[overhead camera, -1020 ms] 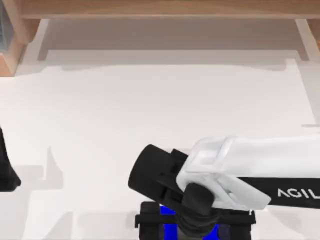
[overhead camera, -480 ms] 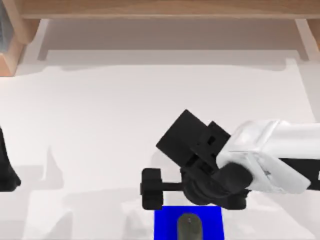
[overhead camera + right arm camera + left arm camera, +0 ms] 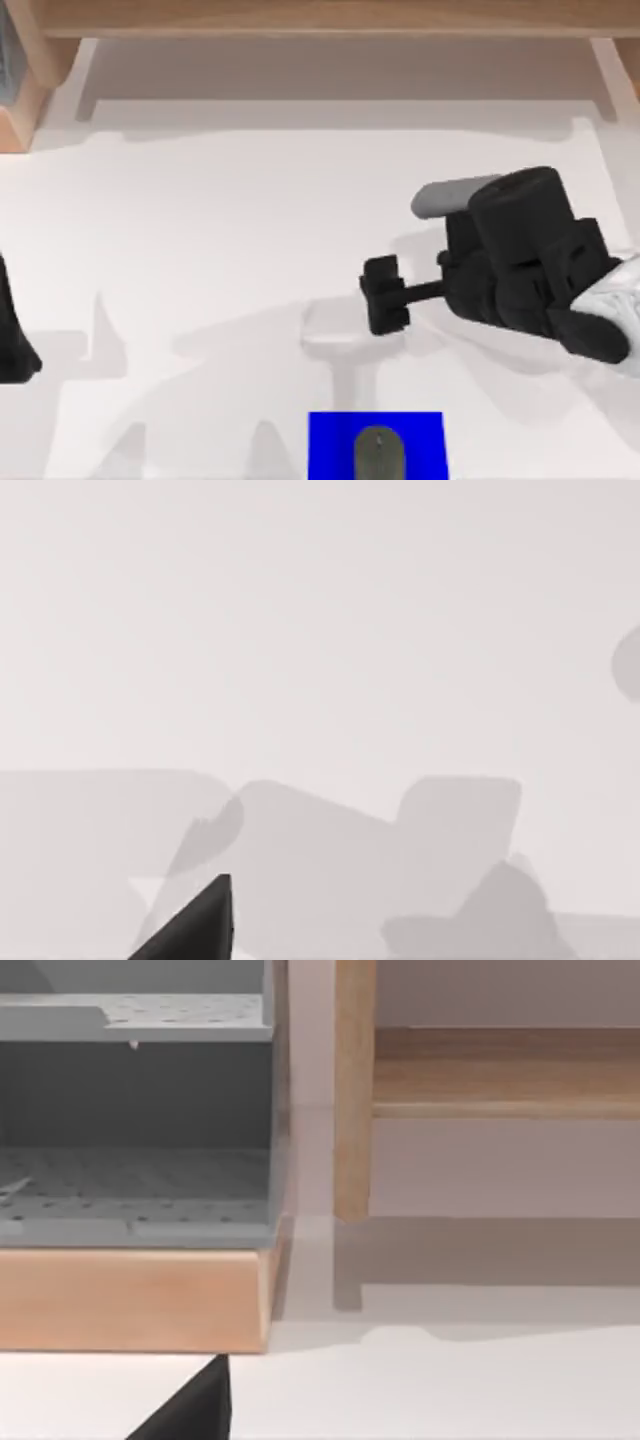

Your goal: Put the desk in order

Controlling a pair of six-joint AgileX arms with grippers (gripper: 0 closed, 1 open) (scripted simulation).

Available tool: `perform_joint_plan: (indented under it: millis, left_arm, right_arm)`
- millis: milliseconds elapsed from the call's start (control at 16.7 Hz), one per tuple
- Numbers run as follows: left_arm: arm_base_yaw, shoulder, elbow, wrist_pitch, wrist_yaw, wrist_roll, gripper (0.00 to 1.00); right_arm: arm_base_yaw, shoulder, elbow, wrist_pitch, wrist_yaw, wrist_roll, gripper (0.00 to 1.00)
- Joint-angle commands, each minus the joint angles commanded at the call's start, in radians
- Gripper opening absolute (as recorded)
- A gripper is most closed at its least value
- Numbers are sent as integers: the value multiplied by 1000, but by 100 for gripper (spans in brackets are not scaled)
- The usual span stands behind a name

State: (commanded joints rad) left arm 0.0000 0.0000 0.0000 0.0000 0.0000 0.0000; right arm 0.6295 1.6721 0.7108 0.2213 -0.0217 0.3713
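Since a second ago, the right arm has swung away from the blue pad point(image 3: 330, 440), and its right gripper point(image 3: 383, 295) now hangs over the middle of the desk point(image 3: 200, 220); I cannot tell how wide its fingers are. The desk is big, flat and white, with a wooden shelf point(image 3: 320, 17) along its far edge. On the pad sits a grey mouse point(image 3: 377, 453). The left wrist view shows a grey tray rack point(image 3: 135, 1120) on a wooden base. The left arm point(image 3: 12, 330) waits at the left edge.

Around our right gripper point(image 3: 385, 295) the desk point(image 3: 220, 230) lay open; only the blue pad point(image 3: 335, 440) and its mouse point(image 3: 377, 452) stood nearer us.
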Motion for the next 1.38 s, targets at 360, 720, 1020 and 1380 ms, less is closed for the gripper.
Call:
perform_joint_plan:
  millis: [360,720,1020,1380]
  left_arm:
    - [0,0,0,0,0,0,100]
    - [0,0,0,0,0,0,100]
    - [0,0,0,0,0,0,100]
    - [0,0,0,0,0,0,100]
  right_arm:
    - [-308,7,-249,560,-106,-489,100]
    - [-645,47,-417,1013,-235,-997,100]
    - [-896,114,-477,1258,-340,-1356,100]
    - [-1138,227,-469,1386,-445,-1674,100]
